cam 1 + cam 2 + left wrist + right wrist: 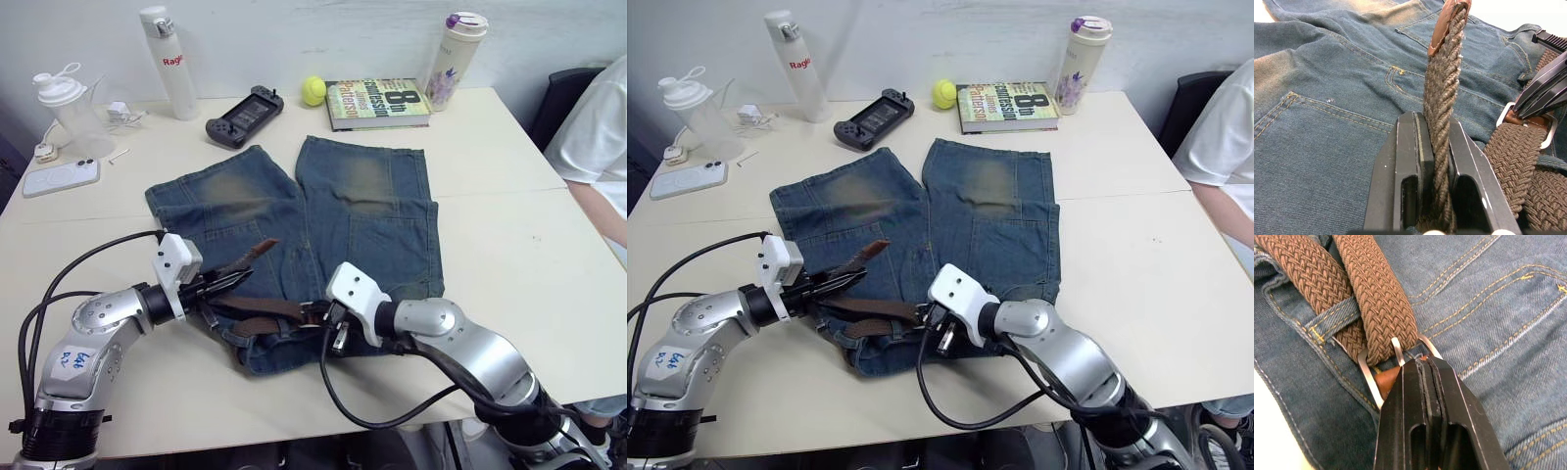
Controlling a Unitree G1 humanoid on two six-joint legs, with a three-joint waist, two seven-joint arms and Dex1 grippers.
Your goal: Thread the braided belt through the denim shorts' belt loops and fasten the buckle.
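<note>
the shorts (323, 225) lie flat on the bench (509, 235), waistband toward the robot, with the belt (265, 308) running along the waistband and under at least one loop (1334, 318). the left claw (1432, 147) is clamped tight on the belt's free end, which sticks up past its tips to a leather cap. the right claw (1422, 369) is pressed shut at the buckle (1393, 364), pinching its leather tab; the strap already passes through the frame over the centre bar. the step in hand looks like fastening — best done by keeping the buckle pinned flat while the left draws the tail steadily along the waistband, low and in line with the strap, so the weave doesn't twist or drag the denim into folds.
</note>
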